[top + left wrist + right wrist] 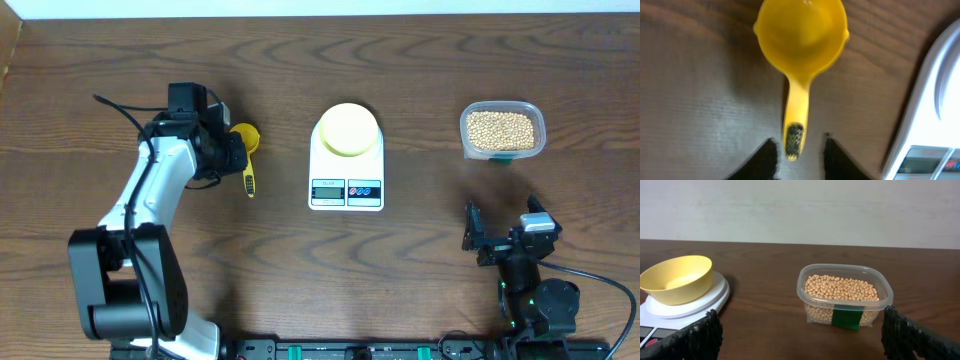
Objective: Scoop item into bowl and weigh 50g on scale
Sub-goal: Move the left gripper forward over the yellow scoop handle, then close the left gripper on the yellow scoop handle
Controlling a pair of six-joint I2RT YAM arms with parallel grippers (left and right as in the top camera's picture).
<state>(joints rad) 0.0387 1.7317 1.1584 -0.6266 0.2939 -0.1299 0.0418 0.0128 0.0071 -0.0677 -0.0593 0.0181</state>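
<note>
On the left side of the worktop, a yellow plastic scoop lies flat with its cup pointing away from the left arm. The left pincer hovers, narrowly open, above the table near the tip of the handle, with a dark finger on each side. A sliver of wood shows on both sides, so I would say it is not yet clamped. The scoop looks light, stiff and smooth. Held at the very tip it would likely swivel once loaded, so a hold a little further up the handle seems safer for keeping the cup level. The beans, small, hard and round like soybeans, fill a clear plastic tub on the far right, well apart from the scoop. I'd expect them to roll and bounce if tipped quickly, and the tub is light enough that it may slide when the scoop pushes in. The pale yellow bowl sits empty on the white scale in the middle, and it too looks light enough to nudge out of place. The right pincer rests near the front edge, spread wide and holding nothing, facing the tub.
</note>
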